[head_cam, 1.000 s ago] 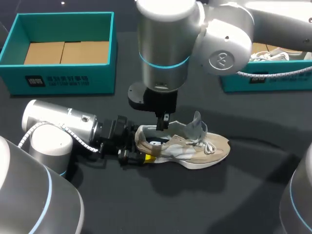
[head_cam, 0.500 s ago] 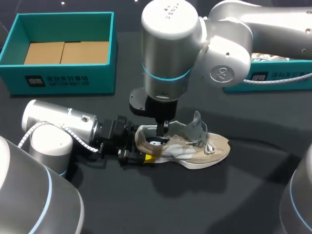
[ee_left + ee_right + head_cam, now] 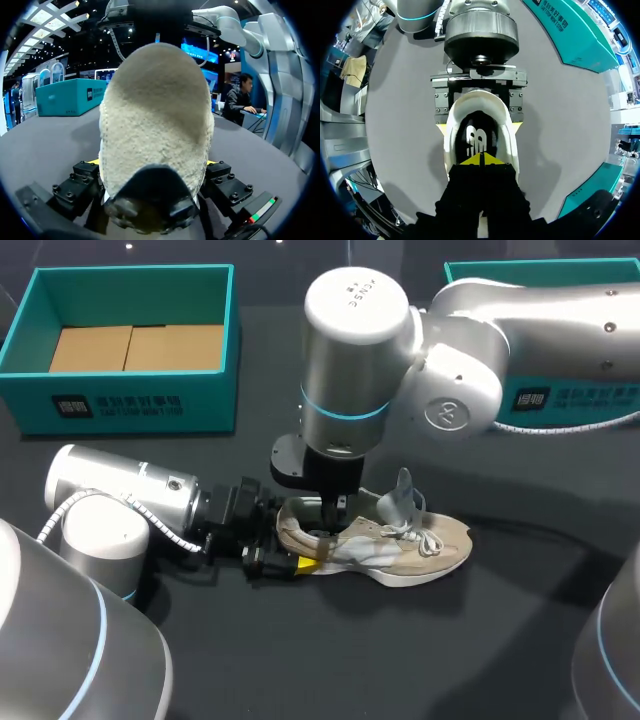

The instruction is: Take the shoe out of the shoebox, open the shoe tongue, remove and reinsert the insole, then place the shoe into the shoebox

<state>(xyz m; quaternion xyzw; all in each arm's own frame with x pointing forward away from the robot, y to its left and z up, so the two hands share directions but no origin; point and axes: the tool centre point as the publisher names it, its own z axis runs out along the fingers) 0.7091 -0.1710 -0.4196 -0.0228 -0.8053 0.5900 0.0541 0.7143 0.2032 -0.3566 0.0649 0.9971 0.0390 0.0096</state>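
A beige shoe (image 3: 400, 545) with a white sole lies on the dark table, toe pointing right and its tongue (image 3: 400, 502) pulled upright. My left gripper (image 3: 285, 545) lies level at the heel, one finger on each side, shut on the shoe (image 3: 155, 125). My right gripper (image 3: 330, 515) hangs straight down into the shoe's opening. In the right wrist view its yellow tips (image 3: 481, 160) are pressed together, shut, just over the black insole (image 3: 475, 137) with a white mark. Nothing shows between its fingers.
An empty teal shoebox (image 3: 130, 390) with a cardboard floor stands at the back left. A second teal box (image 3: 560, 400) at the back right is mostly hidden behind my right arm. Bare dark table lies in front of the shoe.
My right arm has shifted slightly right and come down, sinking its shut gripper from above the heel collar into the shoe's opening. Left gripper and shoe have stayed put.
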